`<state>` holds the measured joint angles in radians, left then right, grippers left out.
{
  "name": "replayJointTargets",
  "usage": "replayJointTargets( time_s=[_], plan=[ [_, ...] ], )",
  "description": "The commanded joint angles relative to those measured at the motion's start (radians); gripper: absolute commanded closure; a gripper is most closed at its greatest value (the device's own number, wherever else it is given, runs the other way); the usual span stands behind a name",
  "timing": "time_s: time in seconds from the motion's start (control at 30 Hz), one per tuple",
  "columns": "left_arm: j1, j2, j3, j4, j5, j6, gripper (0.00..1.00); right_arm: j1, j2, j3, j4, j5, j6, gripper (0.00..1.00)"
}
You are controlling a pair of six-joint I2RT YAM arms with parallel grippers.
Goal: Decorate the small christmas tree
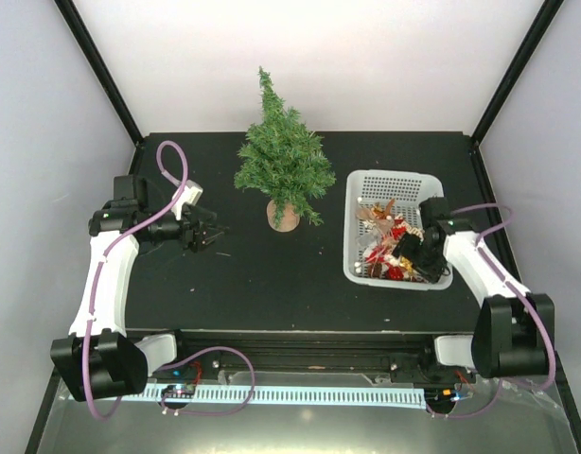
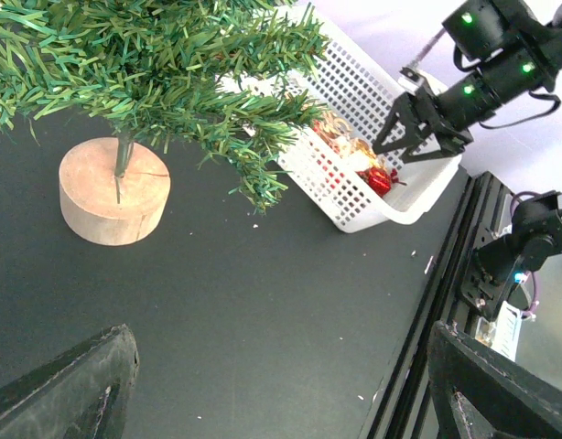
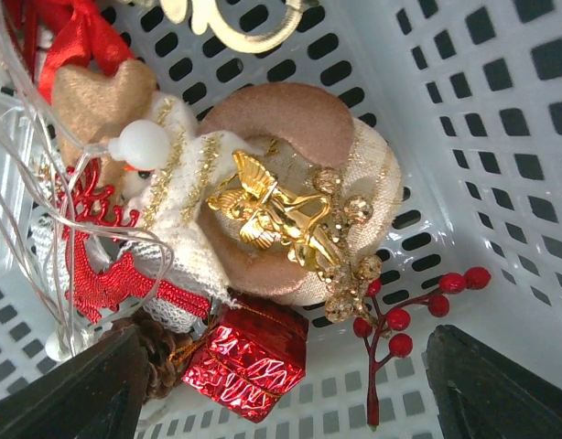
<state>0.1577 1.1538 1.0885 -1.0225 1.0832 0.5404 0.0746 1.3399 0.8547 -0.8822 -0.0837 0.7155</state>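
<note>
The small christmas tree [image 1: 283, 156] stands at the back middle of the black table on a round wooden base [image 1: 283, 216]; its branches [image 2: 162, 55] and base [image 2: 114, 190] show in the left wrist view. My left gripper [image 1: 211, 236] is open and empty, left of the tree above the table. My right gripper [image 1: 411, 257] is open over the white basket [image 1: 415, 182] of ornaments. Below it lie a red foil gift box [image 3: 247, 358], a gold angel [image 3: 281, 218] on a beige fabric ornament, a red berry sprig [image 3: 400, 320] and a pine cone [image 3: 160, 352].
The basket [image 2: 368, 110] sits right of the tree, with the right gripper [image 2: 418, 128] above it. A clear light string [image 3: 43, 229] and red ribbon [image 3: 75, 37] lie among the ornaments. A metal rail [image 1: 300, 342] runs along the table's near edge.
</note>
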Motion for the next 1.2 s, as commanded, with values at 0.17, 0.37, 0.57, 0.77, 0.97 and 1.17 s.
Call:
replayJointTargets(
  time_s=[0.17,0.37,0.57,0.77,0.97,1.17],
  plan=[
    [0.009,-0.01,0.003,-0.005,-0.001,0.019,0.13,0.019,-0.198,-0.154,-0.095,-0.057,-0.014,0.16],
    [0.008,-0.014,-0.01,0.067,-0.033,-0.074,0.13,0.069,-0.248,-0.045,-0.196,-0.008,-0.024,0.16],
    [-0.082,-0.075,-0.021,0.172,-0.274,-0.181,0.13,0.097,-0.179,0.21,-0.231,0.014,-0.102,0.16],
    [-0.069,-0.042,0.117,-0.019,-0.328,-0.105,0.12,0.197,-0.076,0.391,-0.21,0.126,-0.113,0.17],
    [-0.066,0.028,0.226,-0.147,-0.413,-0.041,0.13,0.19,-0.049,0.355,-0.138,0.148,-0.04,0.25],
    [-0.067,0.056,0.237,-0.067,-0.294,-0.107,0.12,0.142,0.055,0.332,-0.089,0.107,-0.034,0.4]
  ],
)
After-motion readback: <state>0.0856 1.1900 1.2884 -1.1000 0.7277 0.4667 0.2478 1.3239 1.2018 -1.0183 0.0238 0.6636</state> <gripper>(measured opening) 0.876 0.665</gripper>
